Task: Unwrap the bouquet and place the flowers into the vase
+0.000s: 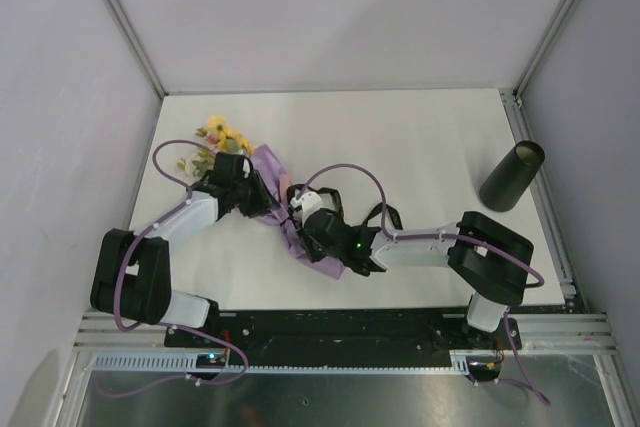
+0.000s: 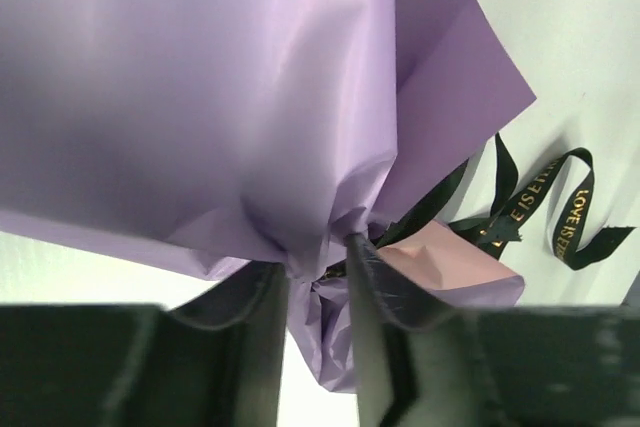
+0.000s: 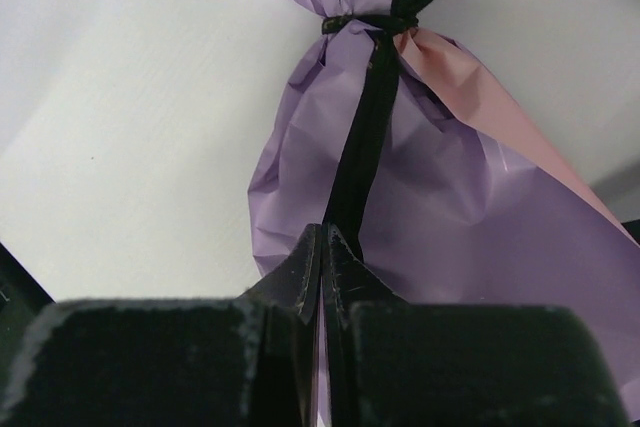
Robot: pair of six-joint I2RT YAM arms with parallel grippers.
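Observation:
The bouquet [image 1: 268, 175] lies on the white table, left of centre. Its yellow and pink flowers [image 1: 218, 135] point to the far left, and the lilac wrap [image 2: 200, 97] flares out on both sides of a tied neck. My left gripper [image 2: 315, 252] pinches that neck, one finger on each side of the crumpled paper. My right gripper [image 3: 325, 232] is shut on the black ribbon [image 3: 365, 137], which runs straight from the knot [image 3: 365, 23] to its tips. Loose ribbon ends [image 2: 540, 197] curl on the table. The dark vase [image 1: 512, 177] stands at the far right.
Both arms meet over the bouquet, the left gripper [image 1: 256, 197] close to the right gripper [image 1: 300, 205]. Purple cables [image 1: 350, 172] loop over the arms. Metal frame rails [image 1: 535, 187] edge the table on the right, next to the vase.

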